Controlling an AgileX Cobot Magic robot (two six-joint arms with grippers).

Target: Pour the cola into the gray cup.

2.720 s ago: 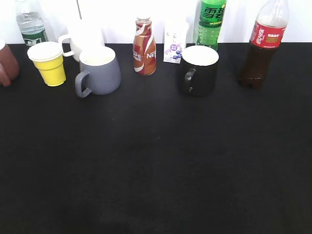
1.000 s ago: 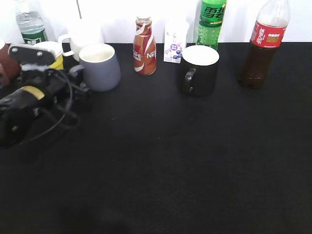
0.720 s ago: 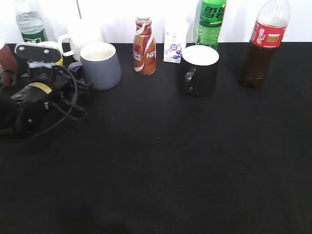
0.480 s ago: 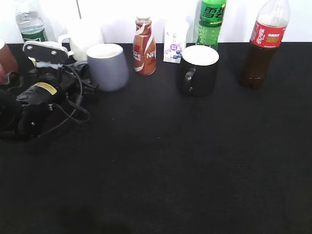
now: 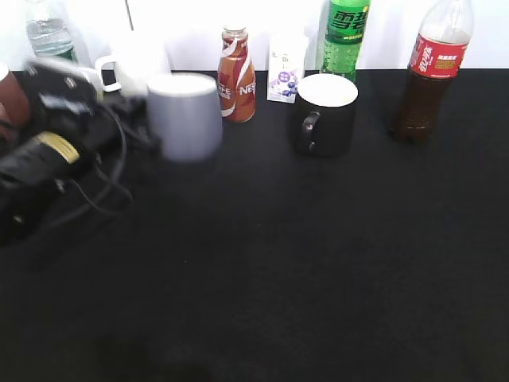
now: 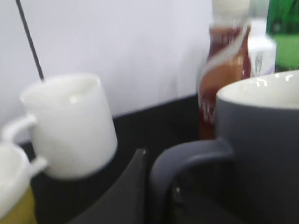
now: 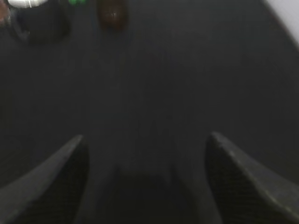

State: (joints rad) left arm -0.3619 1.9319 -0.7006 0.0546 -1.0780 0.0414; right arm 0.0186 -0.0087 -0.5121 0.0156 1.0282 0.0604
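So going left to right with the gray cup (image 5: pixel 184 116) as the anchor: the left gripper (image 6: pixel 156 186) is right at the cup's handle, on its left side. In the left wrist view the handle loop sits between the dark fingers, but the shot is blurry and cropped, though the jaws are nearly shut and clamped on the handle. The cup looks smeared in the exterior view, and it's held up off the black table (image 5: pixel 278 263). Behind the cup to its left is the white mug (image 5: pixel 131 62), just to its right the Nescafe bottle (image 5: pixel 235 76), then further right the black mug (image 5: pixel 322 111). The cola (image 5: pixel 428 72) is way off to the cup's right at the back edge, upright, with nothing touching it. The right gripper (image 7: pixel 145 182) hangs over bare table with its jaws spread wide and nothing in them. My read: we're on the cup-fetching step, pouring hasn't started. Next up probably means getting the cup somewhere central and clear, then the right arm going for the cola.
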